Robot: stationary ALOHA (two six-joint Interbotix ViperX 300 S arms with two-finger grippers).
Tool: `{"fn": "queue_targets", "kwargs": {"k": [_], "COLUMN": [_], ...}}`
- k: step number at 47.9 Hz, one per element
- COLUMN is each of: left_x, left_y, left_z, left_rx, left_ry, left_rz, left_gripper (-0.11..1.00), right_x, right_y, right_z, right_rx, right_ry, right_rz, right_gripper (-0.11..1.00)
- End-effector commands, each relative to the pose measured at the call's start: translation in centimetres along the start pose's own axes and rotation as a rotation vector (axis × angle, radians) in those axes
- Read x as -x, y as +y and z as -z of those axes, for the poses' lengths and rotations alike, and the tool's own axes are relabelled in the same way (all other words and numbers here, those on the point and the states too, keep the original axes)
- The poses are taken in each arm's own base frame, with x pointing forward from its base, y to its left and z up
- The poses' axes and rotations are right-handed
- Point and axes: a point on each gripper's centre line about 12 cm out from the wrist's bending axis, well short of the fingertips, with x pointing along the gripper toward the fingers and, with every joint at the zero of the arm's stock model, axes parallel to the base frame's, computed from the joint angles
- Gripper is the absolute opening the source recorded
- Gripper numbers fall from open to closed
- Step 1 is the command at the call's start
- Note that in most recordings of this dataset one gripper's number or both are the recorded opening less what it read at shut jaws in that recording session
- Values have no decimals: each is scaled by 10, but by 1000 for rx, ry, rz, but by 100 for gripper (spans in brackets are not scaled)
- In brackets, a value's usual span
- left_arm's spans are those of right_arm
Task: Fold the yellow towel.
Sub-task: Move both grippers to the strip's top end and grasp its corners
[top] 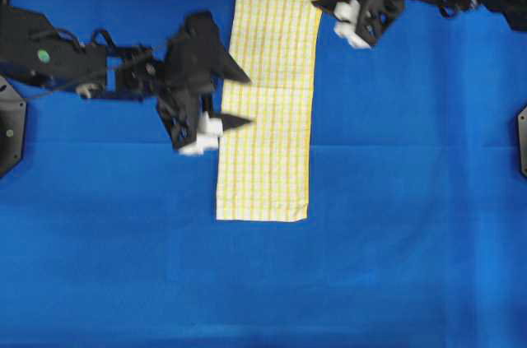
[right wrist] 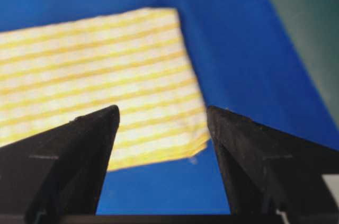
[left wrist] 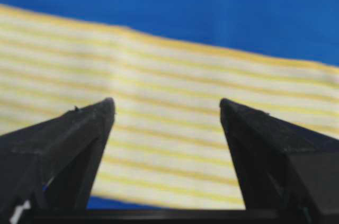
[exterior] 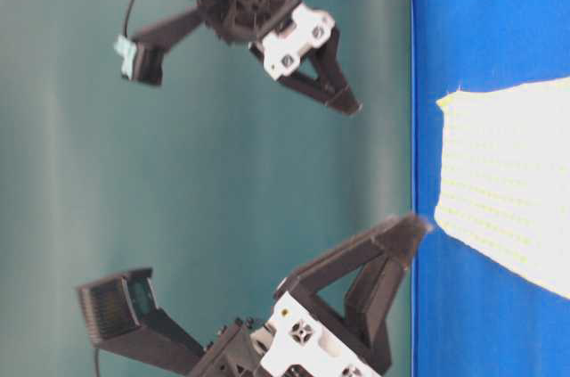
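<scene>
I count one yellow towel, two grippers and one blue cloth surface under everything. The towel lies flat as a long narrow strip running up and down the overhead view, a little left of the middle, its top edge near the far border of the blue surface, with a faint crease across it about halfway down. My left gripper comes in from the left and sits over the towel's left edge at that crease, its jaws spread wide with nothing between them; in the left wrist view the two fingers stand well apart with striped cloth showing in the gap. My right gripper is at the towel's top right corner, also spread wide and holding nothing; in the right wrist view a towel corner shows between its fingers. From table level both grippers look raised off the blue surface, though how far I cannot tell. The towel's lower end and right long edge are uncovered, and wide blue room lies open below the towel and on its right and lower left.
</scene>
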Motion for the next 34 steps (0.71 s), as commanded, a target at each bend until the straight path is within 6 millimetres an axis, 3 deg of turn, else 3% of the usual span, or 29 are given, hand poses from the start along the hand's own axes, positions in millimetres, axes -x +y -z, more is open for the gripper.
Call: {"fn": "queue_targets", "kwargs": {"k": [1,8,19,34], "left_x": [11,14,14,-4], "left_y": [19,41,58,105], "left_z": [-8,-4,2,15], "left_rx": [14,45,70,128], "left_ry": [-43,-56,-94,-175], "left_rz": [-42,-93,-134,-245], "left_gripper": [75,78,83,84], "right_x": [15,23,19,-25], "right_y": [5,5,4,-14], "right_z": [-7,1,2,11], "right_rx": [-14,-53,-68,-110], "right_ry": [-68,-87,-95,-53], "right_rz": [-11,-9,-5,48], "right_gripper": [69,69,70,70]}}
